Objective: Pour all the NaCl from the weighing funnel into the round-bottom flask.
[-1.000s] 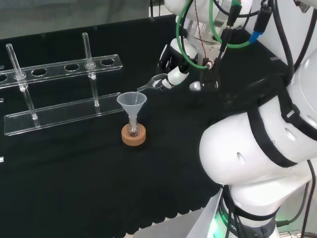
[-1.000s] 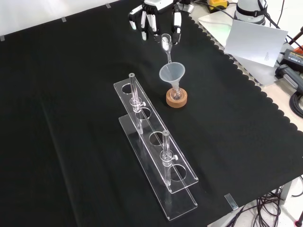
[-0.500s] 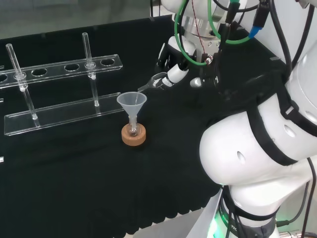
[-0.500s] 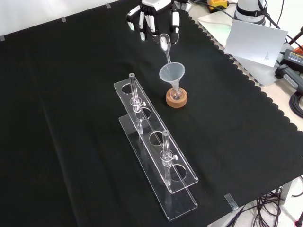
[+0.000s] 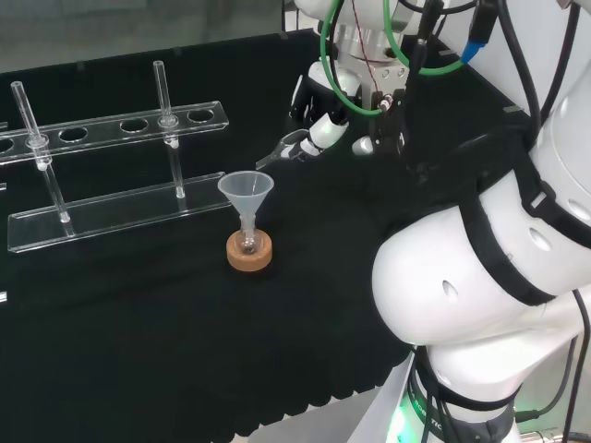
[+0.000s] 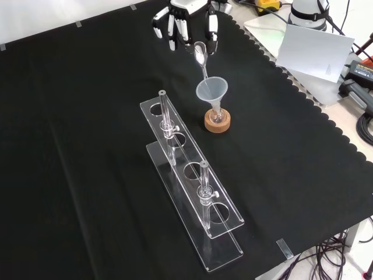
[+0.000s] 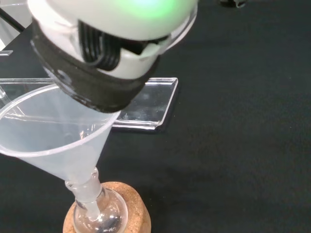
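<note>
My hand has its fingers pinched on the weighing funnel, tilted so its spout points down toward the rim of the plastic funnel seated in the round-bottom flask on its cork ring. I judge the pour under way or near its end; whether any NaCl remains is unclear. The rack stands near the flask in the front view; elsewhere the black cloth lies open.

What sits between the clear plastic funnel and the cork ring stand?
The small round-bottom glass flask: the clear plastic funnel stem enters its neck, and it rests on the cork ring stand, wrist view.
</note>
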